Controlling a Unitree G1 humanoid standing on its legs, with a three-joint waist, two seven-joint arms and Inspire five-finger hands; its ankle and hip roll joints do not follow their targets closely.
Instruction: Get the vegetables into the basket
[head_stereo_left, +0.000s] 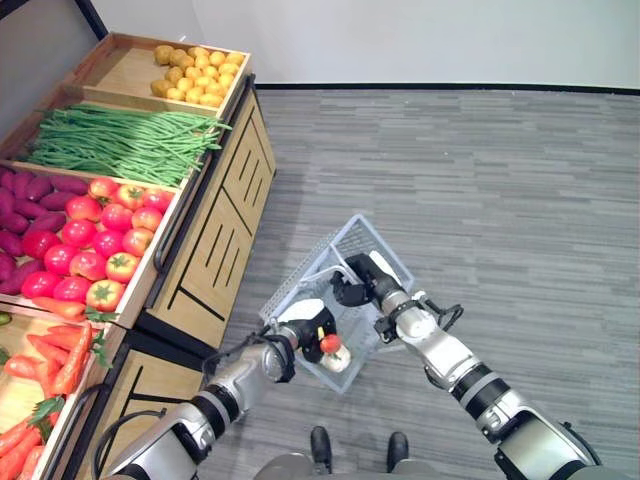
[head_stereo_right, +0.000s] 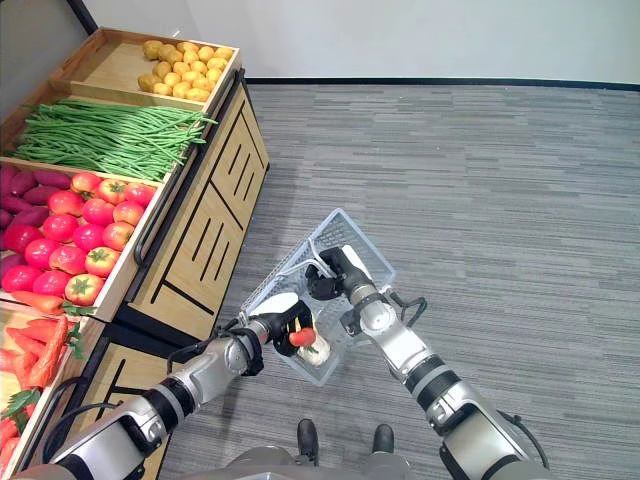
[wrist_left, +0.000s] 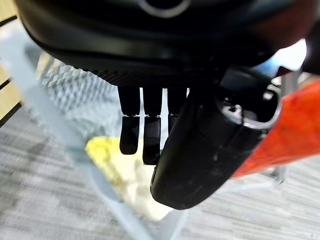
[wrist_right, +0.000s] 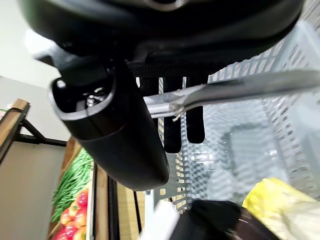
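A grey mesh basket (head_stereo_left: 345, 250) hangs above the floor in front of me. My right hand (head_stereo_left: 365, 282) is shut on its metal handle (wrist_right: 240, 87), fingers curled round the bar. Over the basket's near end, my left hand (head_stereo_left: 312, 326) is shut on an orange-red carrot (head_stereo_left: 331, 344), which the left wrist view shows beside the thumb (wrist_left: 200, 150) as a red shape (wrist_left: 295, 132). A pale yellow vegetable (wrist_left: 115, 160) lies inside the basket below that hand and also appears in the right wrist view (wrist_right: 285, 205).
A wooden produce stand (head_stereo_left: 215, 235) runs along my left. It holds potatoes (head_stereo_left: 195, 72), green beans (head_stereo_left: 120, 140), tomatoes (head_stereo_left: 100, 235), purple sweet potatoes (head_stereo_left: 25, 200) and carrots (head_stereo_left: 55, 365). Grey carpet floor (head_stereo_left: 480, 170) spreads to the right.
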